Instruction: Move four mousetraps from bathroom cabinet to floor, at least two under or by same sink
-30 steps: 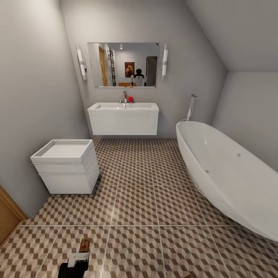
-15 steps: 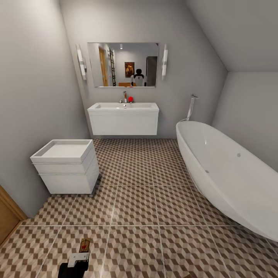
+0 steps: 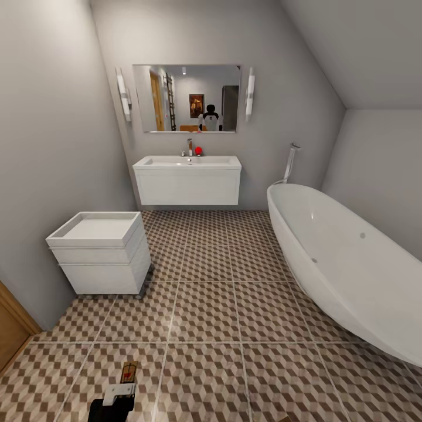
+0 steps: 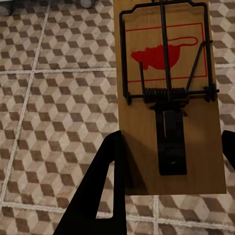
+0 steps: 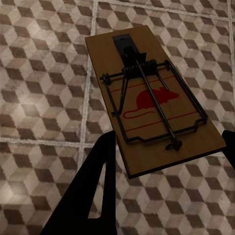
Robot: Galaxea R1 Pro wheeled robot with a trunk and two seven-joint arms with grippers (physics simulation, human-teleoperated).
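In the left wrist view, a brown wooden mousetrap point(image 4: 166, 88) with dark wire and a red mouse print is held between the dark fingers of my left gripper point(image 4: 171, 142), above the cube-patterned bathroom floor point(image 4: 54, 98). The head view shows that left gripper point(image 3: 120, 391) at the bottom edge with its mousetrap point(image 3: 129, 371) sticking forward. My right gripper point(image 5: 168, 141) is shut on a second mousetrap point(image 5: 147, 103) over the same tiles. The white wall-hung sink point(image 3: 187, 179) is far ahead on the back wall. The cabinet is in view.
A small white drawer unit point(image 3: 102, 255) stands by the left wall. A white oval bathtub point(image 3: 346, 264) runs along the right. An orange-brown wooden edge point(image 3: 10, 328) shows at the lower left. Tiled floor point(image 3: 205, 305) stretches between me and the sink.
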